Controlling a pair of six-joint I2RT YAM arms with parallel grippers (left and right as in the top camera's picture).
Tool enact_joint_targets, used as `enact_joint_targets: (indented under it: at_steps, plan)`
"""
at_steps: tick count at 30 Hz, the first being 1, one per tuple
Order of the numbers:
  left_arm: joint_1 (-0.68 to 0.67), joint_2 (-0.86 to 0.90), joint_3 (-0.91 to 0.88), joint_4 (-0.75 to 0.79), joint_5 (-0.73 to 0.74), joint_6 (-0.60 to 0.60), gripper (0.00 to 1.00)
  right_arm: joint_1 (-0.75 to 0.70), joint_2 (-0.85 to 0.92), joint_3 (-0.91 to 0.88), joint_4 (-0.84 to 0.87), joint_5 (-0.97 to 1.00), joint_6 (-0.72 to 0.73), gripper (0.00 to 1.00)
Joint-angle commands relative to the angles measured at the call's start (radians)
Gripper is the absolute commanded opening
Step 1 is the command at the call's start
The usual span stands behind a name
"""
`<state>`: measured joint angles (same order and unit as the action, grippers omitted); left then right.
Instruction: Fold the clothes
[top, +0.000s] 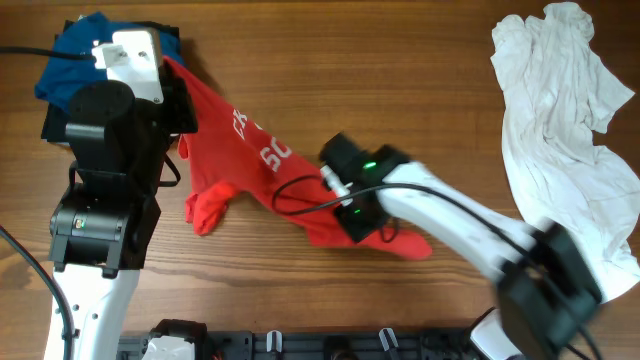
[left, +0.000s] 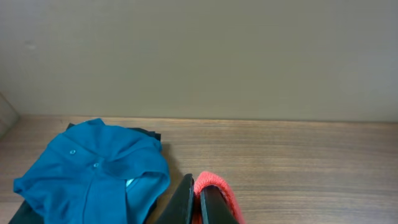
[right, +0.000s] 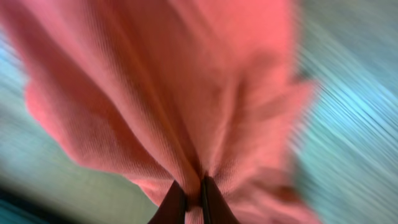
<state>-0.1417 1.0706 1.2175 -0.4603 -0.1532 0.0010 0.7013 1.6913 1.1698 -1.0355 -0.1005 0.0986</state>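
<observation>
A red T-shirt (top: 245, 160) with white lettering hangs from my raised left gripper, slanting down over the middle of the wooden table. My left gripper (left: 198, 198) is shut on its upper left edge (left: 214, 183), near the blue clothes. My right gripper (right: 191, 196) is shut on a bunched fold of the red T-shirt (right: 168, 93) at its lower right; in the overhead view that gripper (top: 350, 210) sits over the shirt's right part. The right wrist view is blurred.
A blue shirt (top: 75, 45) lies on dark clothing at the far left corner and shows in the left wrist view (left: 93, 168). A crumpled white garment (top: 565, 130) lies along the right side. A black rail (top: 300, 345) runs along the front edge.
</observation>
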Motion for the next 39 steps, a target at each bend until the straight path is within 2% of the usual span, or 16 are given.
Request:
enact_joint_targets:
  at_steps: [1,7,8,13,19,26,29,31,35,39]
  plan:
    - [0.007,-0.014,0.021,-0.003,-0.040,-0.016,0.04,-0.096,-0.243,0.107,-0.126,-0.004,0.036,0.04]
    - [0.007,-0.064,0.021,-0.021,-0.111,-0.104,0.04,-0.217,-0.469,0.204,-0.302,-0.029,0.043,0.04]
    - [0.007,-0.093,0.021,-0.030,-0.130,-0.148,0.04,-0.238,-0.509,0.206,-0.345,-0.039,0.054,0.04]
    - [0.007,-0.214,0.021,-0.111,-0.164,-0.235,0.04,-0.241,-0.512,0.202,-0.420,-0.055,0.104,0.04]
    - [0.007,-0.221,0.021,-0.273,-0.204,-0.279,0.04,-0.264,-0.332,0.195,-0.346,0.000,0.098,0.04]
    - [0.007,-0.076,0.021,-0.334,-0.204,-0.279,0.04,-0.476,0.053,0.195,-0.200,-0.029,-0.050,0.05]
    - [0.007,-0.020,0.021,-0.333,-0.204,-0.279,0.04,-0.580,0.193,0.195,-0.138,-0.043,-0.072,0.22]
    - [0.007,0.015,0.021,-0.326,-0.203,-0.279,0.04,-0.656,0.273,0.195,-0.097,-0.084,-0.069,0.38]
    - [0.007,0.056,0.021,-0.312,-0.203,-0.279,0.04,-0.713,0.274,0.207,-0.081,-0.133,-0.079,0.45]
    - [0.007,0.065,0.021,-0.293,-0.188,-0.279,0.04,-0.666,0.183,0.211,-0.079,-0.236,-0.152,0.51]
